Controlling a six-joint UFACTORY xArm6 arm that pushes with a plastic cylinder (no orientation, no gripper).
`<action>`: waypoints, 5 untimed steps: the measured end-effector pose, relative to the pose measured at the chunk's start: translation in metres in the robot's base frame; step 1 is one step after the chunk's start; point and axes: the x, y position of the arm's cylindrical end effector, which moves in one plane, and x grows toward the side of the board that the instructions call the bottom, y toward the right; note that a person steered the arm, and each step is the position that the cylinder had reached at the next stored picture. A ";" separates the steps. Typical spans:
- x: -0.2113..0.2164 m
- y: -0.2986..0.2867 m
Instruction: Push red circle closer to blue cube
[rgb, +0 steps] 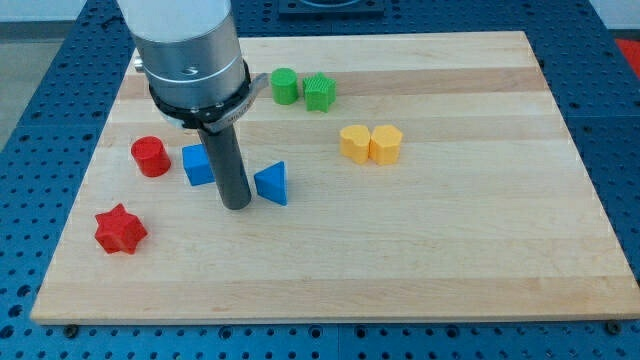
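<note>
The red circle stands near the board's left edge. The blue cube sits just to its right, with a small gap between them. My tip rests on the board below and to the right of the blue cube, between it and the blue triangle. The rod partly hides the cube's right side.
A red star lies at the lower left. A green circle and a green star-like block sit near the top. Two yellow blocks lie side by side right of centre. The wooden board ends close to the red circle.
</note>
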 end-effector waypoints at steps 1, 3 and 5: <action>0.000 -0.019; 0.003 -0.104; -0.045 -0.139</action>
